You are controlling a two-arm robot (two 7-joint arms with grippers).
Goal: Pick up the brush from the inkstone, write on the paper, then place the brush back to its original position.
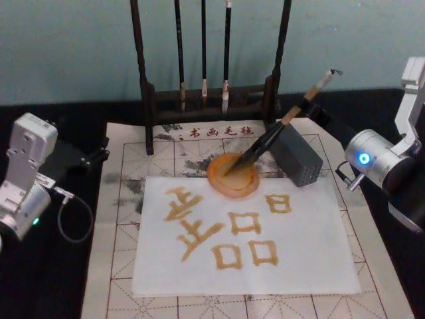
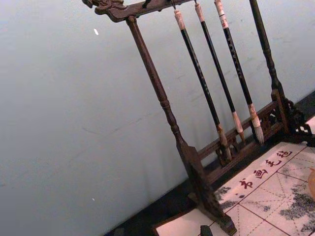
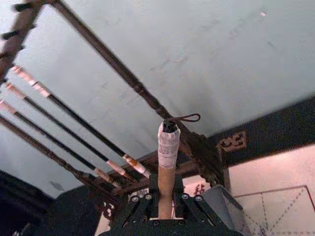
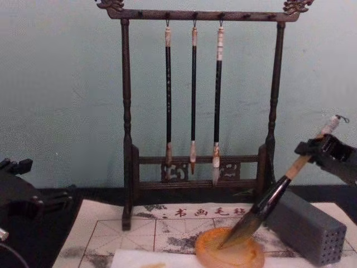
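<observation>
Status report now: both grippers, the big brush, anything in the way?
Right gripper shut on thick tan-and-black calligraphy brush, tip in round amber inkstone. Left gripper parked at left. Grey holed block close beside brush shaft.

Red printed characters point(image 4: 203, 212) 书画毛毡 on the far edge of the grid-lined pale felt mat point(image 1: 116, 266), ochre brushed characters point(image 1: 229, 236) on the white paper sheet point(image 1: 319, 232), several shaped like 口

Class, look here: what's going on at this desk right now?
The right tool grips the large calligraphy brush by its tan upper handle, holding it tilted with the bristle tip down in the amber inkstone. The paper in front already bears several ochre characters. The left tool sits parked off to the left.
</observation>
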